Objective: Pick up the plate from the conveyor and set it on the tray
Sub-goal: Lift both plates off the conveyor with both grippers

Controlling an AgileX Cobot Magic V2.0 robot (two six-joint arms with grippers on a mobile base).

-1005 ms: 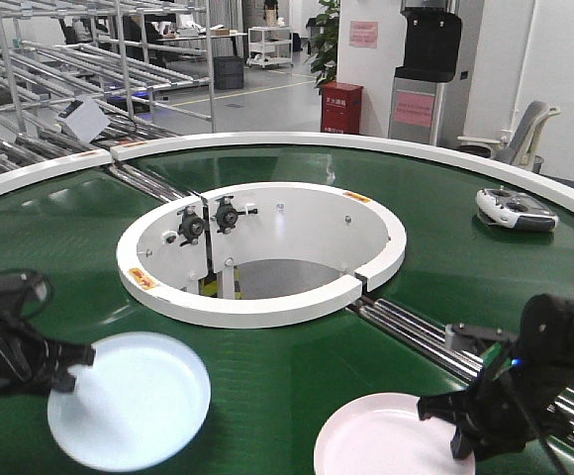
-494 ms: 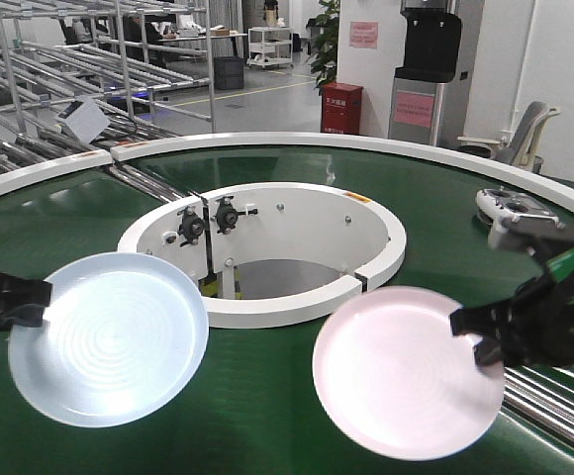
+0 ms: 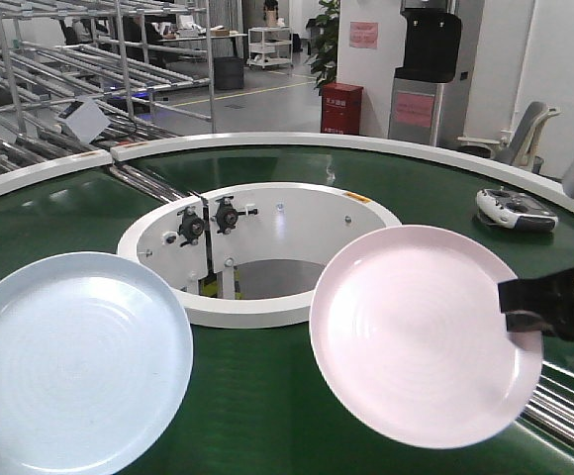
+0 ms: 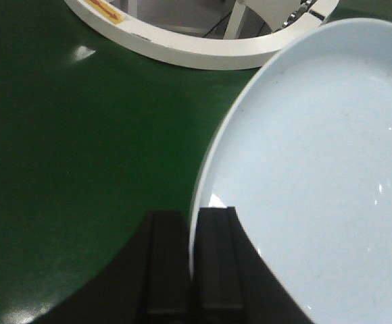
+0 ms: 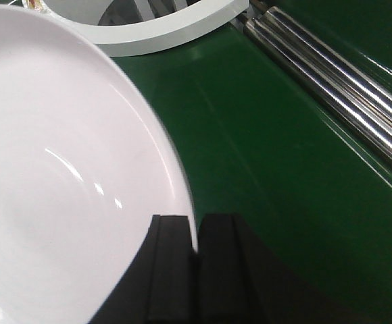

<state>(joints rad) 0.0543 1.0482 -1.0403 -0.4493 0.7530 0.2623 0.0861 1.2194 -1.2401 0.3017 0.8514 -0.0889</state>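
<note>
Plastic plates in both claws, held tilted above the glossy dark green ring-shaped conveyor (image 3: 257,406).
At near left, the left gripper (image 4: 190,223) is clamped on the rim of the pale blue round plate (image 3: 74,361). At near right, the right gripper (image 5: 196,226) pinches the right rim of the pink round plate (image 3: 421,332), close to the steel roller strips (image 5: 331,81). Between the plates and farther back sits the white round central opening (image 3: 257,312). A grey handheld controller (image 3: 517,209) lies on the belt at far right.
</note>
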